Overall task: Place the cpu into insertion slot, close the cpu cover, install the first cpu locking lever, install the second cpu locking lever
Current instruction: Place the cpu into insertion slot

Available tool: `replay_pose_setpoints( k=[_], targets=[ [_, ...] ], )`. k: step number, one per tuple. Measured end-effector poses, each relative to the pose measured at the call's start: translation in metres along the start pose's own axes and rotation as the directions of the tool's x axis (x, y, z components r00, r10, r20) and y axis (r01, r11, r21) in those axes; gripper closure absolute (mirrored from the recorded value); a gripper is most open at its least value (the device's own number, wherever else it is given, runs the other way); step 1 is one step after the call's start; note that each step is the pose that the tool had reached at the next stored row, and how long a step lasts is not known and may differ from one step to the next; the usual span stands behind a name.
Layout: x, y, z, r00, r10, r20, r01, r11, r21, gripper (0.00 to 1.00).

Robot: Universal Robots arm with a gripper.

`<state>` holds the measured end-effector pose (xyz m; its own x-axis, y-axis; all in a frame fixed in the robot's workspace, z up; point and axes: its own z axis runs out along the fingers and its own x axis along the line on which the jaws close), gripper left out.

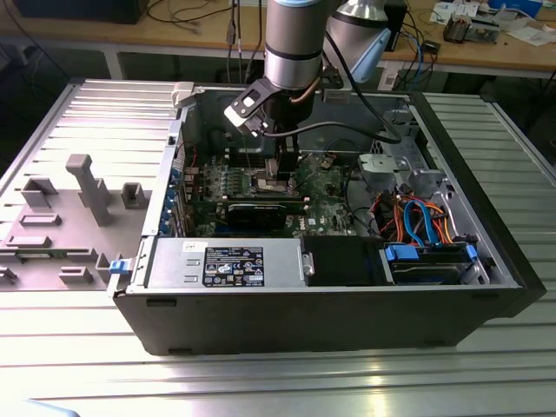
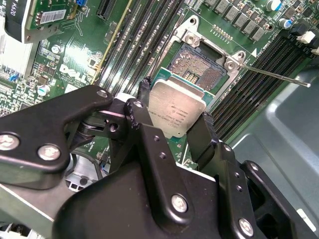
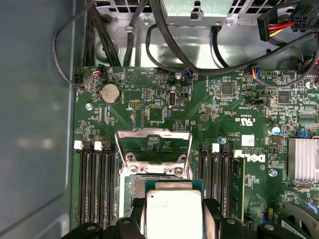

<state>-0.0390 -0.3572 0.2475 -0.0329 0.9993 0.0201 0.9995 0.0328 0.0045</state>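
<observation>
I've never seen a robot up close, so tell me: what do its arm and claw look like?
The arm is a thick silver-grey tube with a pale rounded joint cap and a black wrist; black cables trail off it. The gripper is matte black, built of flat hinged links joined by silver screws.

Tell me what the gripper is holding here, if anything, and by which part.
The gripper holds the cpu, pinched between its fingers by two opposite side edges, close to the open insertion slot.
</observation>
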Motion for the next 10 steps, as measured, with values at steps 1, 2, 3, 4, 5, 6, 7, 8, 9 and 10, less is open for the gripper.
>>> replay_pose_setpoints(
  k=[1,2,3,4,5,6,7,8,9,10],
  targets=[
    [0.0000,0.0000,0.0000,1.0000,0.000,0.0000,0.000,1.0000,0.0000,0.45],
    [0.0000,0.0000,0.0000,1.0000,0.000,0.0000,0.000,1.0000,0.0000,0.45],
    [0.0000,0.0000,0.0000,1.0000,0.000,0.0000,0.000,1.0000,0.0000,0.45],
    [0.0000,0.0000,0.0000,1.0000,0.000,0.0000,0.000,1.0000,0.0000,0.45],
    [0.0000,0.0000,0.0000,1.0000,0.000,-0.0001,0.000,1.0000,0.0000,0.45],
    [0.0000,0.0000,0.0000,1.0000,0.000,-0.0001,0.000,1.0000,0.0000,0.45],
    [-0.0001,0.0000,0.0001,1.0000,0.000,0.0000,0.000,1.0000,0.0001,0.45],
    [0.0000,0.0000,0.0003,1.0000,0.000,-0.0001,0.000,1.0000,0.0000,0.45],
    [0.0003,0.0000,0.0008,1.0000,0.000,-0.0002,0.000,1.0000,-0.0001,0.45],
    [0.0005,-0.0001,0.0015,1.0000,0.001,-0.0004,-0.001,1.0000,-0.0002,0.45]
  ],
)
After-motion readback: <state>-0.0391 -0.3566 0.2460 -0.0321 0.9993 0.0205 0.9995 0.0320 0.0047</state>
